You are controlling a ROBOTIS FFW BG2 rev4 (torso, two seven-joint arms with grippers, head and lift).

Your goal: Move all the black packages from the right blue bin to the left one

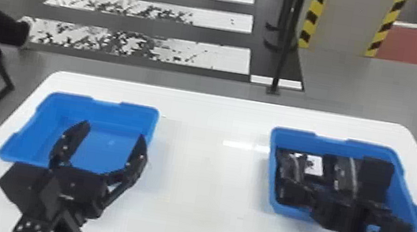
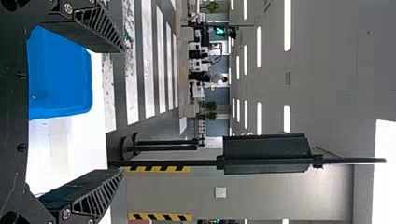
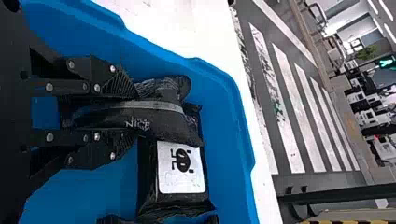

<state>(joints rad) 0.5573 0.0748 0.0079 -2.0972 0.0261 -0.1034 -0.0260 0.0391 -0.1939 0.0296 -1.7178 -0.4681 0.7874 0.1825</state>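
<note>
Two containers, the left blue bin at left-centre of the head view and the right blue bin at right-centre, stand on the white table. In the right one, the right pincer pinches a black package with a grey stripe between its fingers; this overlaps the edge of a black package with a white label. Toward the bin's right side in the head view lie another striped black package and a plain black package. The left pincer, lower left, has its fingers spread over the left bin.
</note>
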